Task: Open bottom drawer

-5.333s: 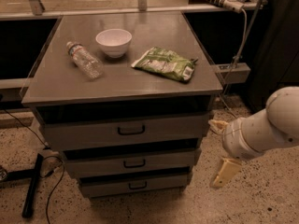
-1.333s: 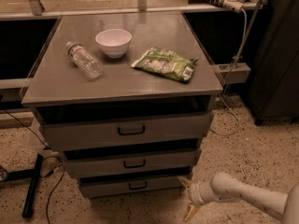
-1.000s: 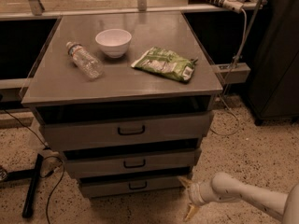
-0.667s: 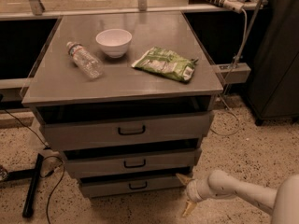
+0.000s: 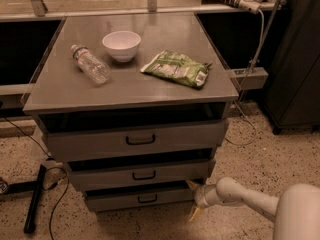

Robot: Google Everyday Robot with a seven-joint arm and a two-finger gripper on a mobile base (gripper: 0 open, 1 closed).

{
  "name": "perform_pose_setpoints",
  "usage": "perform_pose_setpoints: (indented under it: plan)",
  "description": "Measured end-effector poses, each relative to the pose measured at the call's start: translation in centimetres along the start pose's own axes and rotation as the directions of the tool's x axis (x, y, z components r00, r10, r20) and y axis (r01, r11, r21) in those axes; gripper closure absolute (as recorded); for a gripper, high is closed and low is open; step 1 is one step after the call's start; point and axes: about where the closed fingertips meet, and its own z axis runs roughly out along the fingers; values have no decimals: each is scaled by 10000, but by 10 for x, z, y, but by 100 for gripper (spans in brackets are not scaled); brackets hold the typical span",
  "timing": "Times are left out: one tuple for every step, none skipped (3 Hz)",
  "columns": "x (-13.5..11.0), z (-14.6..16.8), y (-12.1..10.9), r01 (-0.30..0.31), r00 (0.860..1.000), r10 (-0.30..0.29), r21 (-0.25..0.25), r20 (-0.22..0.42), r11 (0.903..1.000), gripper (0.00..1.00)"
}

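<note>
The bottom drawer [image 5: 135, 199] is the narrowest grey front, lowest of three in the cabinet, with a small black bar handle [image 5: 147, 199]. A dark gap shows above its front. My gripper [image 5: 192, 199] is low near the floor at the drawer's right end, on a white arm coming in from the lower right. One pale finger [image 5: 193, 185] points up by the drawer's right corner and the other [image 5: 194, 213] points down toward the floor, so the fingers stand apart. It is to the right of the handle and holds nothing.
The middle drawer [image 5: 142, 174] and the top drawer [image 5: 137, 140] sit above. On the cabinet top [image 5: 165, 89] lie a plastic bottle [image 5: 91, 64], a white bowl [image 5: 121, 45] and a green bag [image 5: 176, 68]. A black bar [image 5: 35, 199] and cables lie on the floor at left.
The arm has come down from the cabinet's right side to floor level. Over the last second the gripper has crept left toward the bottom drawer's right end.
</note>
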Motion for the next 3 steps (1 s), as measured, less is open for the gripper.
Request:
perform_pose_setpoints:
  plan:
    - [3, 13, -11, 31, 10000, -31, 129, 9, 9999, 0]
    - [9, 25, -18, -9, 10000, 10, 263, -38, 9997, 0]
    - [19, 35, -24, -66, 9999, 71, 386, -128, 9992, 0]
